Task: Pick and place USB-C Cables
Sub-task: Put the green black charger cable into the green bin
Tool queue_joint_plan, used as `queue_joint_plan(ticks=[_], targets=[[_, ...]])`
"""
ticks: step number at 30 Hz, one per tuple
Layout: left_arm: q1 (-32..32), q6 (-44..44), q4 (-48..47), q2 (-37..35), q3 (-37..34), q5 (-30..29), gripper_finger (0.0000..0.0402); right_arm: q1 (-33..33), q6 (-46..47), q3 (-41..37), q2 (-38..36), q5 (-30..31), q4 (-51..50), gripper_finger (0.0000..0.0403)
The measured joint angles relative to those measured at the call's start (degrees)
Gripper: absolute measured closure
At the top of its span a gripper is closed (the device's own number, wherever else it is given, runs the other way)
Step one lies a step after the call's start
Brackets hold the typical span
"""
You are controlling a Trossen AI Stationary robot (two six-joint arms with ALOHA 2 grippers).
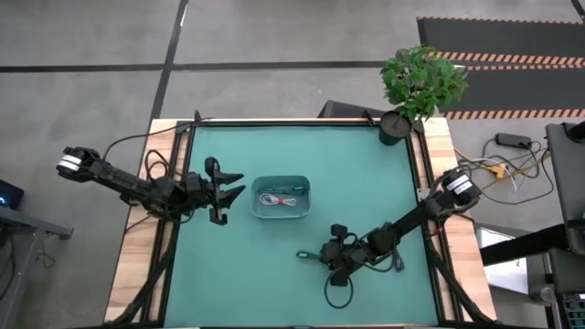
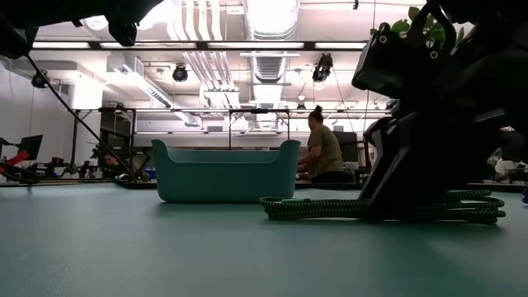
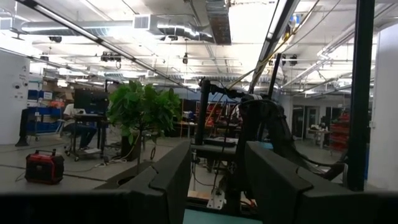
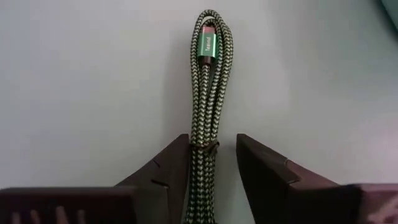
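High view: the right hand (image 1: 315, 257) is seen lowered onto the green counter (image 1: 366, 183), in front of the teal bin (image 1: 281, 197), with its fingers (image 4: 168, 171) parted and set on either side of the green braided USB-C cable (image 4: 210, 93), which lies flat on the counter and is not yet clamped. A white cable (image 1: 280, 199) with a pink tie is seen lying inside the bin. The left hand (image 1: 234, 189) is held just beside the bin's left side, its fingers spread apart and empty, and a potted plant (image 1: 416, 87) stands at the far right corner.
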Motion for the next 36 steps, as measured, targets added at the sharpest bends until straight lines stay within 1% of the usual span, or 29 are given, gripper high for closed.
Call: queue_joint_plan(ticks=[9,16,20,24,27,30,34,36], targets=[[0.0,0.0,-0.26,0.0,0.02,0.0,0.0265,-0.09,-0.04,0.0,-0.25,0.0,-0.33,0.0379],[0.0,0.02,-0.36,0.0,0.02,0.0,0.0265,-0.13,-0.73,-0.19,-1.48,-0.24,-1.11,0.038],[0.0,0.02,-0.35,0.0,0.04,0.0,0.0265,0.13,-0.93,-0.26,-3.32,-0.37,-1.11,0.038],[0.0,0.02,-0.35,-0.01,0.04,-0.01,0.0265,1.09,-3.23,-0.26,-5.41,-0.01,-0.83,0.038],[0.0,0.02,-0.37,-0.02,0.04,0.0,0.0265,1.83,-4.14,-0.26,-7.04,1.39,-0.47,0.038],[0.0,0.03,-0.35,-0.02,0.06,-0.22,0.0265,2.36,-6.8,-0.23,-8.11,1.74,0.96,0.038],[0.0,0.04,0.09,-0.04,0.24,-0.24,0.0265,3.08,-10.49,-0.2,-8.86,4.33,2.48,0.038],[0.0,0.02,0.26,-0.04,0.24,-0.26,0.0265,3.1,-11.48,-0.18,-9.24,4.49,2.57,0.038]])
